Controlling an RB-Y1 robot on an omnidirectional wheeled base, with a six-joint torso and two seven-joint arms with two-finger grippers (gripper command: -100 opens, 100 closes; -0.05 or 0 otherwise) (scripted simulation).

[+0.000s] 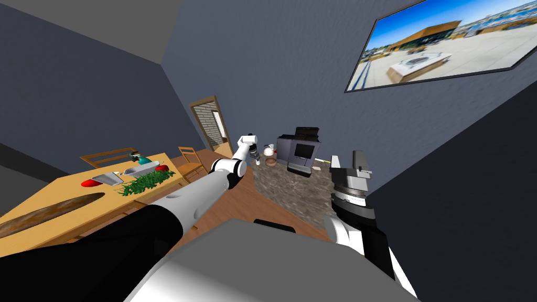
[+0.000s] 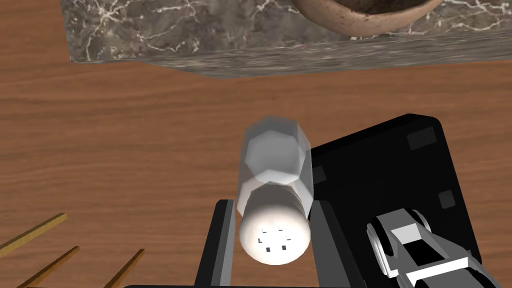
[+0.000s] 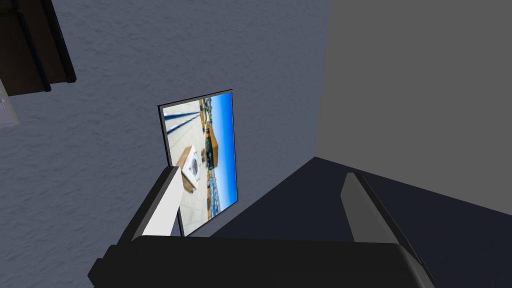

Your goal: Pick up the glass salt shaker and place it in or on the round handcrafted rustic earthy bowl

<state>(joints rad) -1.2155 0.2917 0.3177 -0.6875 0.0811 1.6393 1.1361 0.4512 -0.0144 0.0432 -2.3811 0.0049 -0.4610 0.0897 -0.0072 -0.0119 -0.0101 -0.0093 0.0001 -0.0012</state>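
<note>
The left gripper (image 2: 274, 215) pinches the salt shaker (image 2: 275, 185) beyond the marble counter's (image 2: 175, 30) edge, seemingly ready for the bowl (image 2: 360, 17) near that edge, while the right gripper (image 3: 261, 175) idles spread.

Far past the left gripper (image 2: 274, 210), the brown bowl (image 2: 362, 17) is cut off by the edge; just its side shows. The stone counter (image 2: 200, 35) under it is cut off too. The salt shaker (image 2: 274, 165) has its cap hiding part of its body.
</note>
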